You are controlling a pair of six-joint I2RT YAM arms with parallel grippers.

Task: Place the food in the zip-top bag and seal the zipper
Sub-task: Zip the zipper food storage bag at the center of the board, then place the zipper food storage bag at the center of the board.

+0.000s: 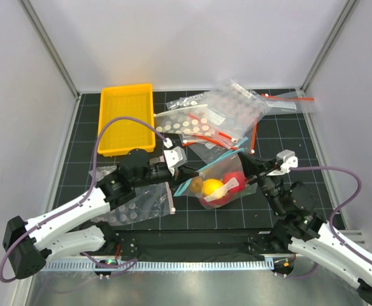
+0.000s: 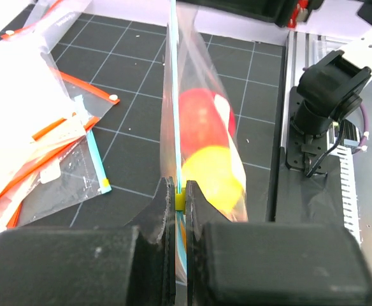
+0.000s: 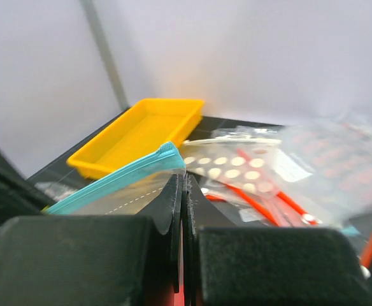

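The zip-top bag (image 1: 206, 172) hangs a little above the table between my two grippers. Through its clear plastic I see food: a yellow lemon (image 1: 212, 187) and red fruit (image 1: 234, 181). In the left wrist view the lemon (image 2: 213, 175) lies below a red ball (image 2: 202, 118). My left gripper (image 2: 180, 199) is shut on the light-blue zipper (image 2: 172, 95) at its small yellow slider. My right gripper (image 3: 185, 182) is shut on the bag's corner just under the zipper's (image 3: 119, 178) end. In the top view the left gripper (image 1: 185, 171) holds the zipper partway along and the right gripper (image 1: 250, 167) holds one end.
A yellow tray (image 1: 127, 118) stands at the back left. A heap of other plastic bags (image 1: 224, 115) with red-orange strips and white dots lies behind the held bag. One more clear bag (image 1: 138, 207) lies under the left arm.
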